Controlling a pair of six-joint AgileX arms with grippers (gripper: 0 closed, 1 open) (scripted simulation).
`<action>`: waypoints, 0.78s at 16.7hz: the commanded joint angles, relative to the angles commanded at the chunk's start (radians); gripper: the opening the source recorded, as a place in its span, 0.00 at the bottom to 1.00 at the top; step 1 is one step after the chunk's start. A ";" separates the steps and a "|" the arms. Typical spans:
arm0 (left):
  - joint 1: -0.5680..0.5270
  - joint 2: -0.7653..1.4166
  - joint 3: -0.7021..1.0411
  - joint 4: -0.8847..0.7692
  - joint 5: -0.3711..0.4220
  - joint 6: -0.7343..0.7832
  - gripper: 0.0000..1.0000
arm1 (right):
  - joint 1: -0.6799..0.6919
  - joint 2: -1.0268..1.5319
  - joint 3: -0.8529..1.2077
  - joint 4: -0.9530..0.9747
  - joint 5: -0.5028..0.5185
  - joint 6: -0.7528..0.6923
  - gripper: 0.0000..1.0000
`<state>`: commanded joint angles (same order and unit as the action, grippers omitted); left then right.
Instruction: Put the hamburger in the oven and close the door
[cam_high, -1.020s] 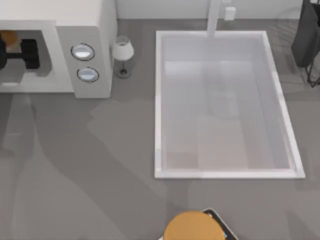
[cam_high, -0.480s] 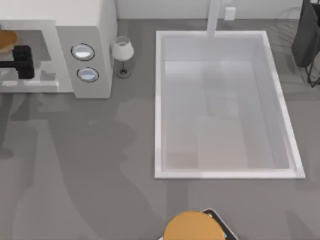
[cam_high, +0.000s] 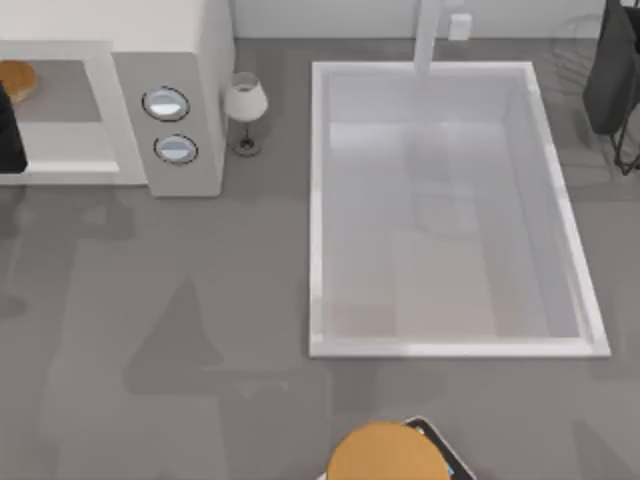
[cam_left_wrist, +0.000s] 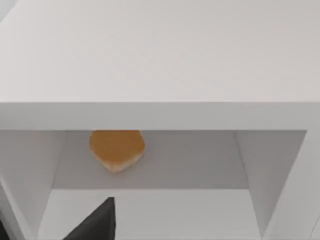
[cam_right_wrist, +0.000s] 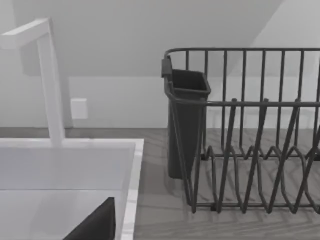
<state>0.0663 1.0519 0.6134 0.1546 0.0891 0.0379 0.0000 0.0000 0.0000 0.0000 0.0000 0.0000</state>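
Hamburger (cam_high: 17, 80) rests inside oven (cam_high: 170, 40) cavity. Left gripper (cam_high: 8, 130) sits just outside the oven; finger state cannot be told.

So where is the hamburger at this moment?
The hamburger lies inside the oven at the top view's far left, on the grey cavity floor towards the back, left of the two dials.

No readable text, labels, brand names, numbers or signs appear anywhere. The oven (cam_high: 165, 60) has a plain white casing, and its two round dials (cam_high: 166, 103) carry no markings that can be made out. The sink (cam_high: 320, 200), the dish rack (cam_right_wrist: 250, 150) and the orange-brown disc (cam_high: 385, 452) are likewise unmarked.
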 joint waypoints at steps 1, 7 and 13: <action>-0.006 -0.098 -0.058 -0.015 -0.008 -0.004 1.00 | 0.000 0.000 0.000 0.000 0.000 0.000 1.00; -0.040 -0.643 -0.376 -0.094 -0.055 -0.024 1.00 | 0.000 0.000 0.000 0.000 0.000 0.000 1.00; -0.063 -0.996 -0.581 -0.146 -0.084 -0.036 1.00 | 0.000 0.000 0.000 0.000 0.000 0.000 1.00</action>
<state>0.0036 0.0562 0.0327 0.0083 0.0047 0.0019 0.0000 0.0000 0.0000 0.0000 0.0000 0.0000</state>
